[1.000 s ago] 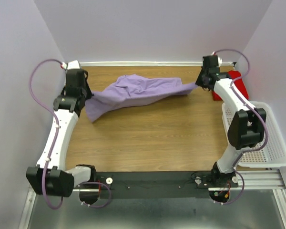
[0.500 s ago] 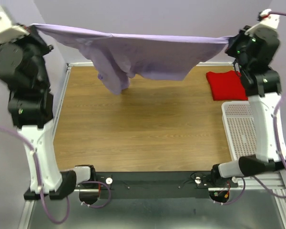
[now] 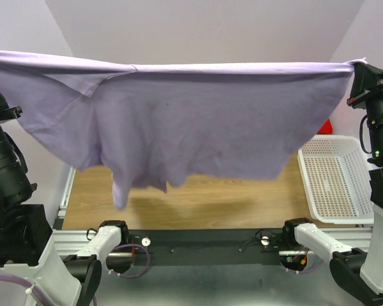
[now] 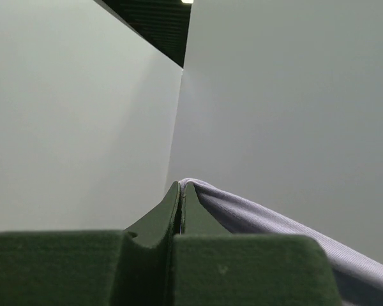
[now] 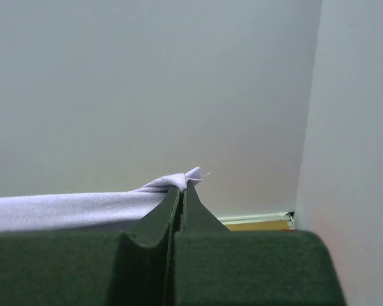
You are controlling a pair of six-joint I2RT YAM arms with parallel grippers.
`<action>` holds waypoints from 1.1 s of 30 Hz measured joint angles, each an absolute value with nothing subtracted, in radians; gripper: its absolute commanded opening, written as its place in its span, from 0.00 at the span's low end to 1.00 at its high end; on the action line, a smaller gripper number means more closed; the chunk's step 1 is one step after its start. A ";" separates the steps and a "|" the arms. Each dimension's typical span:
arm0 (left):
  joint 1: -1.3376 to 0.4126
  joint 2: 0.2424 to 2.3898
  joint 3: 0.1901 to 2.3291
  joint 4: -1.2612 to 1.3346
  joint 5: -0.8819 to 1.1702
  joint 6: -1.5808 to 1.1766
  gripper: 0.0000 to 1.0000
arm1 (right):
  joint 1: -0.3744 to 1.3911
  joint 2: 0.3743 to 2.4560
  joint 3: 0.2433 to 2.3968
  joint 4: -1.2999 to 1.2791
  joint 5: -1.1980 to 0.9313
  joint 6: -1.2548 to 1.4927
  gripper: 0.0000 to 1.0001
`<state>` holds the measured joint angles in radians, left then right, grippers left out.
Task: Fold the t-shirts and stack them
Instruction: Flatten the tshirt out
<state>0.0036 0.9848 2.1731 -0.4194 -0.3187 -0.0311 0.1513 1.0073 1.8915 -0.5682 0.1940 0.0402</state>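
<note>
The lavender t-shirt (image 3: pixel 185 121) hangs spread wide in the air, stretched taut between both grippers and filling most of the top view. My left gripper (image 4: pixel 180 185) is shut on one top corner of the shirt (image 4: pixel 274 226); in the top view that corner runs off the left edge. On the right, my other gripper (image 3: pixel 357 64) is shut on the opposite corner, where a small tuft of cloth (image 5: pixel 179 181) pokes above the fingertips (image 5: pixel 193 194). Only a sliver of the red t-shirt (image 3: pixel 326 127) shows past the hanging cloth's right edge.
A white perforated basket (image 3: pixel 304 167) stands on the right of the wooden table (image 3: pixel 242 204). The arms' bases and black rail (image 3: pixel 204 242) run along the near edge. Walls close in on both sides and behind.
Both arms have lifted the lavender shirt from the table's far side high into the air and pulled it flat. It now hides most of the table and the red shirt.
</note>
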 measured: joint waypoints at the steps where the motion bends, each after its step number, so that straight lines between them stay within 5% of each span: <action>1: 0.003 0.983 2.170 -0.414 -0.312 -0.023 0.00 | 0.151 1.001 1.890 -0.568 0.181 0.023 0.06; 10: 0.001 1.025 1.810 -0.300 -0.079 0.035 0.00 | 0.148 1.069 1.606 -0.528 0.113 -0.062 0.06; 18: 0.001 1.457 1.421 -0.114 0.123 0.033 0.00 | 0.142 1.386 1.167 -0.312 0.107 -0.112 0.01; 26: -0.001 2.009 1.583 -0.105 0.215 0.033 0.00 | 0.140 1.802 1.192 -0.094 0.150 -0.159 0.00; 33: -0.022 2.178 1.823 -0.117 0.234 0.033 0.00 | 0.114 1.996 1.356 -0.021 0.171 -0.196 0.01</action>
